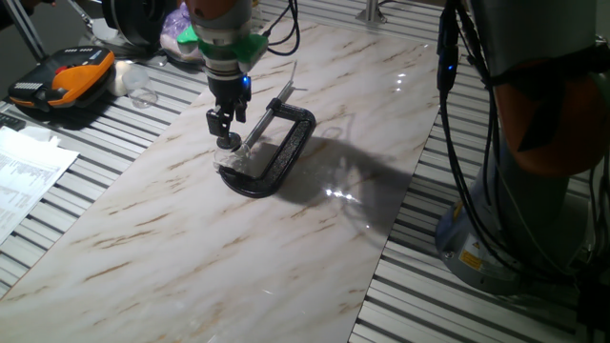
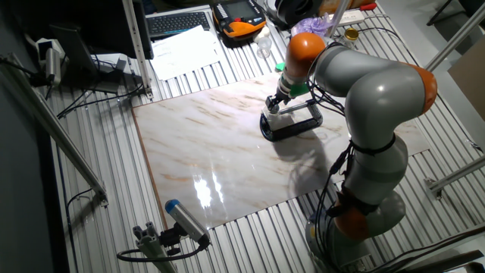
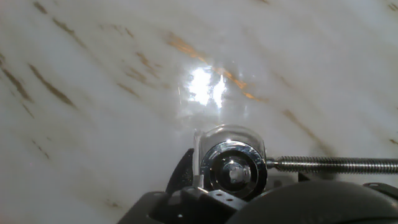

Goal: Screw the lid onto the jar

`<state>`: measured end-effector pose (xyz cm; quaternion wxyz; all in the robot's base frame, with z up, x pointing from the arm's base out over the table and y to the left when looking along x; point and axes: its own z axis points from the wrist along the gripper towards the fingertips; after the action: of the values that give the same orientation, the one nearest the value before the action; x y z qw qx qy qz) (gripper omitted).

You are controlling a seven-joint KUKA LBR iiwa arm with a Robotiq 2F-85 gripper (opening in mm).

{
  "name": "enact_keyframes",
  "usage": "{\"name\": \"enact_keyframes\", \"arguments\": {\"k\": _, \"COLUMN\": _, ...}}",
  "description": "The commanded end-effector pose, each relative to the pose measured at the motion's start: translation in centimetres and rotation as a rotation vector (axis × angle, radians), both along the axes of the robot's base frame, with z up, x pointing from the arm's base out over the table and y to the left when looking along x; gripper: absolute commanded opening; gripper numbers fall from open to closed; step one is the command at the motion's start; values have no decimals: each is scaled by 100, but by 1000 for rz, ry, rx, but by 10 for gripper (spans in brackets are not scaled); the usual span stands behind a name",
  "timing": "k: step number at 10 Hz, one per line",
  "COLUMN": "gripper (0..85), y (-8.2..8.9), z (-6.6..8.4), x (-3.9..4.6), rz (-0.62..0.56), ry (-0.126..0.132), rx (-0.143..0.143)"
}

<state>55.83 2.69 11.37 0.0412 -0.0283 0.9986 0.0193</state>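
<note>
The small clear jar (image 1: 230, 158) stands upright on the marble slab (image 1: 191, 238), held in a big black C-clamp (image 1: 286, 151). In the hand view the silvery lid (image 3: 233, 172) sits on top of the jar (image 3: 227, 135), with the clamp's steel screw rod (image 3: 336, 163) reaching it from the right. My gripper (image 1: 226, 136) hangs straight above the jar, its fingertips down at the level of the lid. The other fixed view shows the gripper (image 2: 273, 103) over the clamp (image 2: 294, 126). The fingers stand close together, and no view shows whether they grip the lid.
An orange and black case (image 1: 62, 81) and papers (image 1: 24, 167) lie left of the slab on the slatted table. The arm's base (image 1: 538, 143) and hanging cables (image 1: 457, 114) stand to the right. A blue-tipped tool (image 2: 182, 220) lies beyond the slab's near edge.
</note>
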Motion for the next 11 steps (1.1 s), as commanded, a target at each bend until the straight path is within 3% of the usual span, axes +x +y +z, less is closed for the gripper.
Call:
{"name": "enact_keyframes", "arguments": {"k": 1, "gripper": 680, "y": 4, "z": -2, "x": 1, "rz": 3, "ry": 11, "rx": -8}}
{"name": "enact_keyframes", "arguments": {"k": 3, "gripper": 680, "y": 11, "z": -7, "x": 2, "rz": 29, "ry": -8, "rx": -48}}
{"name": "enact_keyframes", "arguments": {"k": 4, "gripper": 510, "y": 13, "z": -11, "x": 4, "rz": 51, "ry": -2, "rx": -55}}
{"name": "enact_keyframes", "arguments": {"k": 6, "gripper": 510, "y": 31, "z": -14, "x": -1, "rz": 25, "ry": 25, "rx": 14}}
{"name": "enact_keyframes", "arguments": {"k": 7, "gripper": 510, "y": 34, "z": -12, "x": -2, "rz": 21, "ry": 10, "rx": -16}}
{"name": "enact_keyframes", "arguments": {"k": 8, "gripper": 680, "y": 37, "z": -11, "x": -3, "rz": 27, "ry": 5, "rx": -20}}
{"name": "enact_keyframes", "arguments": {"k": 9, "gripper": 680, "y": 59, "z": -13, "x": -3, "rz": 29, "ry": -7, "rx": -31}}
{"name": "enact_keyframes", "arguments": {"k": 10, "gripper": 680, "y": 89, "z": -27, "x": -5, "rz": 33, "ry": -20, "rx": -63}}
{"name": "enact_keyframes", "arguments": {"k": 11, "gripper": 680, "y": 119, "z": -44, "x": -10, "rz": 33, "ry": -26, "rx": -62}}
